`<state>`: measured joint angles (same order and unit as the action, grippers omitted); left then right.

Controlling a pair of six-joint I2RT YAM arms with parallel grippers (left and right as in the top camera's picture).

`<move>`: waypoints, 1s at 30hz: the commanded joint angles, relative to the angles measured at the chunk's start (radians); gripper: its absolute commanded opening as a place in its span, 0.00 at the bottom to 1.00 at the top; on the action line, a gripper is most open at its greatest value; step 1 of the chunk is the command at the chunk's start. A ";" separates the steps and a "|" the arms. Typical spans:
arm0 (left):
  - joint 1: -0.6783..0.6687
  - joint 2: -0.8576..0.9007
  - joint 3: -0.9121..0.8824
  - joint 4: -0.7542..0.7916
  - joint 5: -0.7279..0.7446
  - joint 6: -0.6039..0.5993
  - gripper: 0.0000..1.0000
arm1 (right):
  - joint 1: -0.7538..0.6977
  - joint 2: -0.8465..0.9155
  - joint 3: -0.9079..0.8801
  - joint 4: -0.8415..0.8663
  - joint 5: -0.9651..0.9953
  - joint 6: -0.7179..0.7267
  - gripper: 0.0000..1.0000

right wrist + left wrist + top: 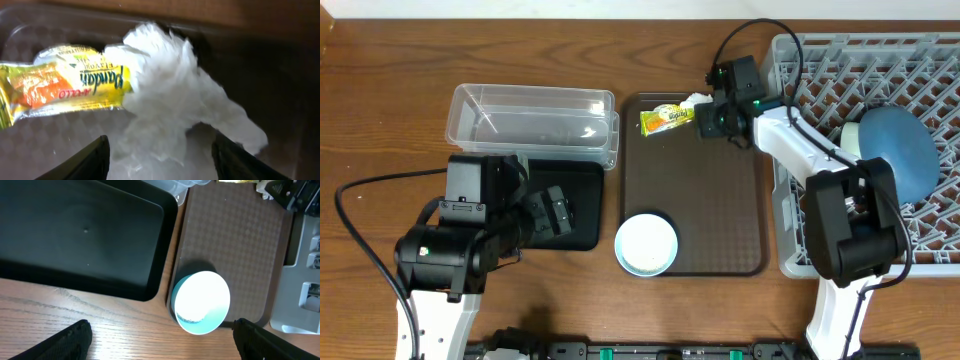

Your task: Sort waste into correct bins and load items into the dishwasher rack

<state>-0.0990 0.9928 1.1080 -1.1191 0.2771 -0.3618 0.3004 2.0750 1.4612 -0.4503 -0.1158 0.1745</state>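
Observation:
A yellow-green wrapper (663,118) and a crumpled white tissue (698,100) lie at the far end of the brown serving tray (720,210). My right gripper (708,118) is open right over them. In the right wrist view the tissue (170,95) sits between the open fingers (162,162), with the wrapper (65,87) touching it on the left. A pale-green bowl (646,243) stands at the tray's near left corner. My left gripper (555,210) is open and empty over the black tray (582,185); the bowl (201,301) shows ahead of its fingers (162,345). A dark-blue bowl (898,150) stands in the grey rack (820,60).
The clear tub (530,120) stands behind the black tray, left of the serving tray. The rack fills the right side, close against the serving tray's edge. The white bowl, pink cup and chopsticks are out of view. No rice grains can be made out.

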 commanded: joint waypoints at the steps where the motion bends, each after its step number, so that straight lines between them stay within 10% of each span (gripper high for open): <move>1: 0.003 0.002 0.010 -0.002 -0.017 0.012 0.92 | -0.007 -0.106 0.034 -0.063 -0.055 -0.023 0.64; 12: 0.003 0.002 0.010 -0.002 -0.017 0.012 0.92 | 0.039 -0.576 0.034 -0.380 -0.102 -0.026 0.78; 14: 0.003 0.002 0.010 -0.002 -0.017 0.012 0.92 | 0.058 -0.650 0.034 -0.419 -0.102 -0.026 0.99; 30: 0.003 0.002 0.010 -0.002 -0.017 0.012 0.92 | 0.115 -0.970 0.034 -0.793 -0.043 -0.042 0.99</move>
<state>-0.0990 0.9928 1.1080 -1.1191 0.2768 -0.3618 0.4156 1.1305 1.4914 -1.2098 -0.2035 0.1486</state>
